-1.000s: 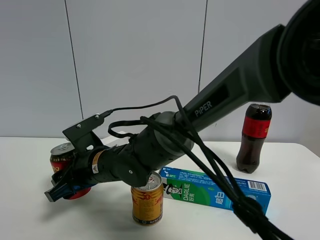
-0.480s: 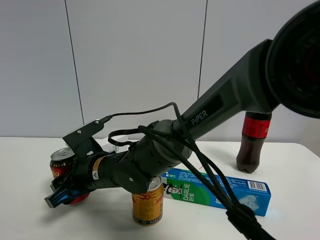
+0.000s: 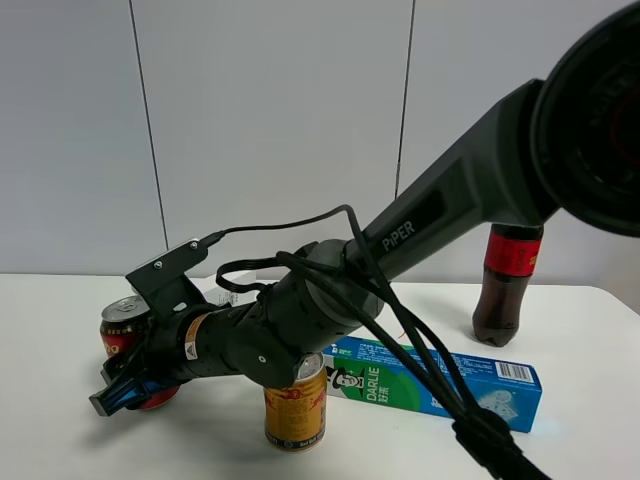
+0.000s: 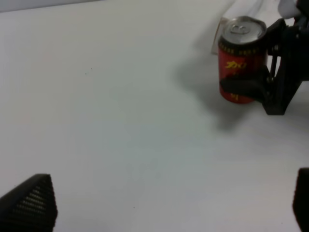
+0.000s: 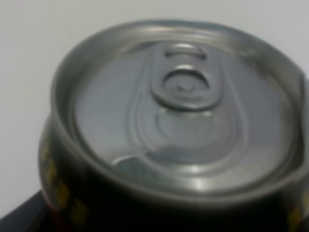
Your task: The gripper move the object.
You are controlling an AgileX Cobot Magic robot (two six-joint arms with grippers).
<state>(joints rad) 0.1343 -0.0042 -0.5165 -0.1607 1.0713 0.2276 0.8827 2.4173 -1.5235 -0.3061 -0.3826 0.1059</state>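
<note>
The red can with a silver top (image 3: 120, 326) is at the left of the white table, upright. My right gripper (image 3: 128, 385), on the thick black arm reaching across from the right, is shut around its lower body. The left wrist view shows the can (image 4: 240, 60) held between the black jaws of the right gripper (image 4: 270, 82), at or just above the tabletop. The right wrist view is filled by the can's top (image 5: 174, 125). My left gripper (image 4: 164, 210) is open and empty, with only its fingertips (image 4: 29, 203) showing, well apart from the can.
A shorter gold-and-red can (image 3: 295, 410) stands under the right arm's wrist. A green and blue toothpaste box (image 3: 430, 385) lies to its right. A cola bottle (image 3: 505, 280) stands at the back right. The white table (image 3: 60, 440) has a wall behind it.
Over the last second my right gripper and the red can sank slightly and shifted a little; in the last half second nothing has moved.
</note>
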